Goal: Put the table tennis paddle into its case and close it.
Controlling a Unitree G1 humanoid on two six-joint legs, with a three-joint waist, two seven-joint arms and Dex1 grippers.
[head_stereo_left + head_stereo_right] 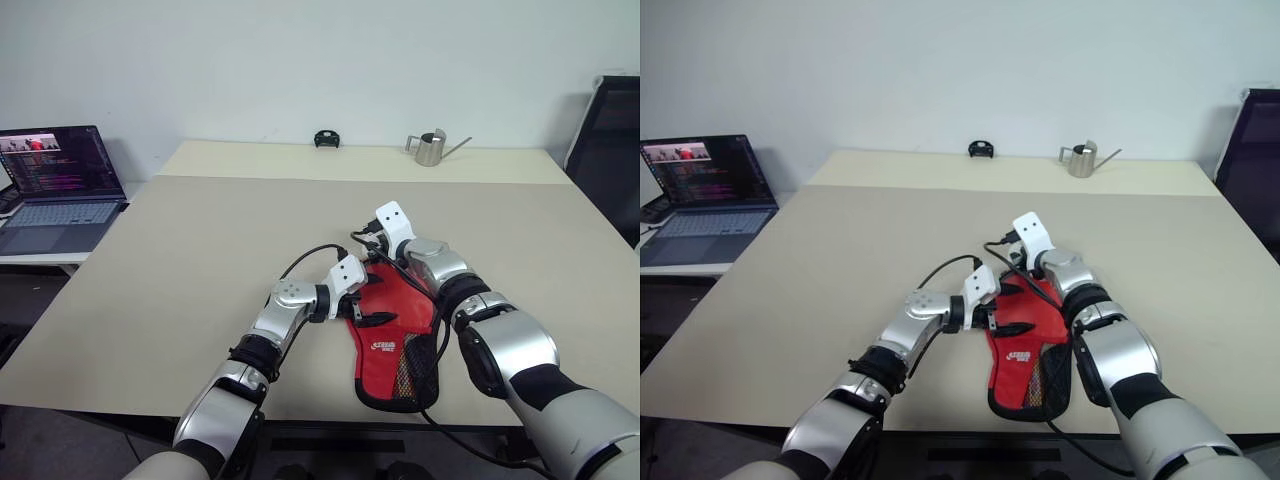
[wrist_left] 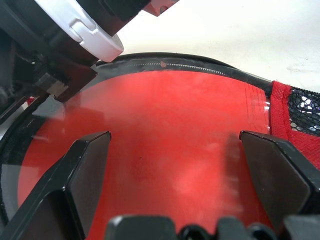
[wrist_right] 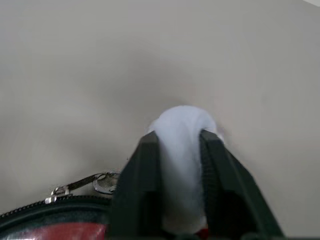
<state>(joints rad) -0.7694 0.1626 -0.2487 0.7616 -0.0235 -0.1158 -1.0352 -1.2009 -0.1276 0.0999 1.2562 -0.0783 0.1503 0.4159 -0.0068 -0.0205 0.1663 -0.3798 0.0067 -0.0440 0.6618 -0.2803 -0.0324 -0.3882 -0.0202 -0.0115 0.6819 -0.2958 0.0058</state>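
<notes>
Pinching the white ball charm (image 3: 181,165) between its two black fingers, the right tool (image 3: 180,145) sits at the far, rounded end of the case (image 1: 392,340), with the zip pull (image 3: 82,186) and the closed run of zipper teeth just beside it. The case lies flat on the desk (image 1: 200,260), red side up, its long axis running from that round head back toward the robot, where the black mesh pocket (image 1: 412,375) covers the narrow handle end. The left tool (image 2: 175,175) stands wide apart and empty, hovering over the red panel from the case's left edge. Judged from this layout, the right arm is better placed to draw the zipper. White logo lettering (image 1: 384,347) marks the red panel but is too small to read. The table tennis paddle cannot be made out separately.
</notes>
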